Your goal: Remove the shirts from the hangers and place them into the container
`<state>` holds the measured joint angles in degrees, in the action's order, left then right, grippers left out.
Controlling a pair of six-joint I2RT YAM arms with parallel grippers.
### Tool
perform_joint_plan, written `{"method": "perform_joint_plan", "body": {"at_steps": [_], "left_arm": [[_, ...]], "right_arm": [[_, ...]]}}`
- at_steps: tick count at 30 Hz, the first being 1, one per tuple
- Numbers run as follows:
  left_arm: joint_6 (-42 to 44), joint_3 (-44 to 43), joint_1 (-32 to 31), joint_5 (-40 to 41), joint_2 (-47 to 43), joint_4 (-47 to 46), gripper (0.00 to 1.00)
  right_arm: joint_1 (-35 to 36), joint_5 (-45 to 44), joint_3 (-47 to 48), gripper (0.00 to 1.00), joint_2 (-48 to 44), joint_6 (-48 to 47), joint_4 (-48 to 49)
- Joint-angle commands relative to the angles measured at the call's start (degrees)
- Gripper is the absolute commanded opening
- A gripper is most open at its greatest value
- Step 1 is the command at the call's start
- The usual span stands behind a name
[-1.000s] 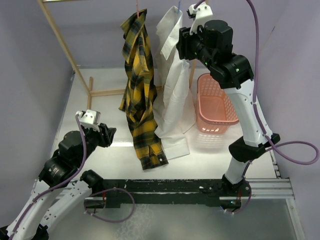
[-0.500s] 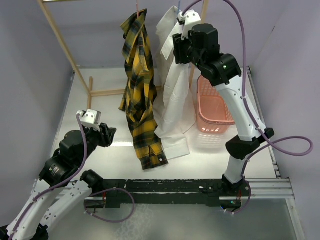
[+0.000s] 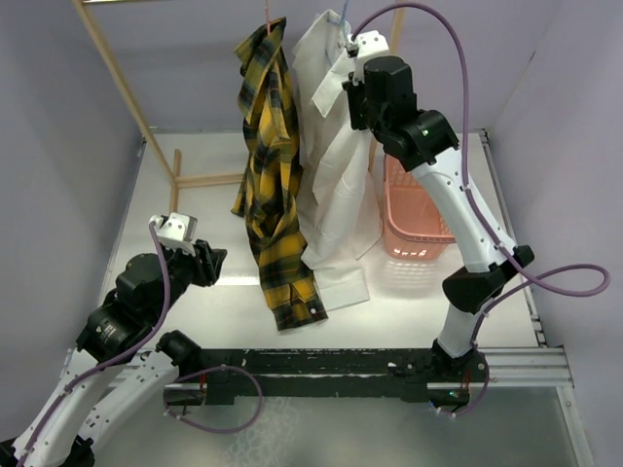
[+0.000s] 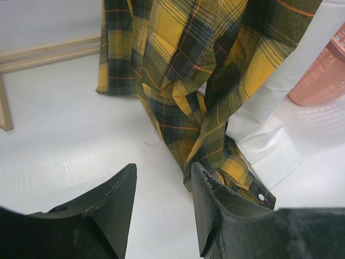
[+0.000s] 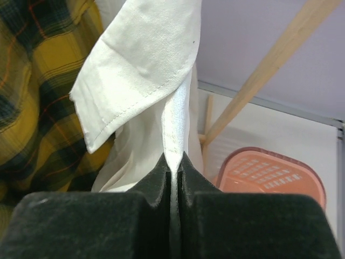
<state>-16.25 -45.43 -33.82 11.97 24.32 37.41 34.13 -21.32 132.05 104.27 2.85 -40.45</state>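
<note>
Closing in on the first real grab: over the last second my right gripper (image 5: 174, 162) swung in from beside the rack toward the white shirt (image 3: 331, 195) and clamped down. The wrist view now shows a fold of white fabric just under the collar pinched flat between the pads, so I'd call that a solid hold on the cloth, not the wire. My left gripper (image 4: 163, 170) hasn't budged. It sits low over the table (image 3: 195, 185) with its jaws partly spread and nothing in them, pointed at the hem of the plaid shirt (image 3: 268, 165). Both shirts still hang from the rack, the plaid one on the pink-red hanger (image 3: 267, 14) and the white one on the light blue hanger (image 3: 345, 14), and their tails drape onto the table. The pink basket (image 3: 419, 219) sits just right of the white shirt, with no clothing in it that I can see. So nothing is done yet, but I figure the next bit is working that collar up and off the hanger without dragging the whole hanger along.
</note>
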Motion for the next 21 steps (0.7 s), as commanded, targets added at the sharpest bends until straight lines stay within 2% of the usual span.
{"method": "perform_joint_plan", "body": {"at_steps": [1, 11, 17, 21], "left_arm": [[0.9, -0.2, -0.2, 0.2, 0.4, -1.7, 0.49], [2.8, 0.0, -0.2, -3.6, -0.2, -2.8, 0.56], [4.5, 0.5, -0.2, -4.9, -2.3, -3.7, 0.61], [5.3, 0.6, -0.2, -5.1, -3.7, -4.3, 0.63]], "right_arm": [[0.2, -8.1, -2.2, 0.00, -5.6, -2.4, 10.4], [0.4, -11.5, -1.4, 0.00, -7.6, -6.5, 17.2], [1.0, -8.5, -0.8, 0.00, -11.1, -3.5, 8.9], [1.4, -3.2, -6.7, 0.00, -17.4, 0.3, 3.7]]}}
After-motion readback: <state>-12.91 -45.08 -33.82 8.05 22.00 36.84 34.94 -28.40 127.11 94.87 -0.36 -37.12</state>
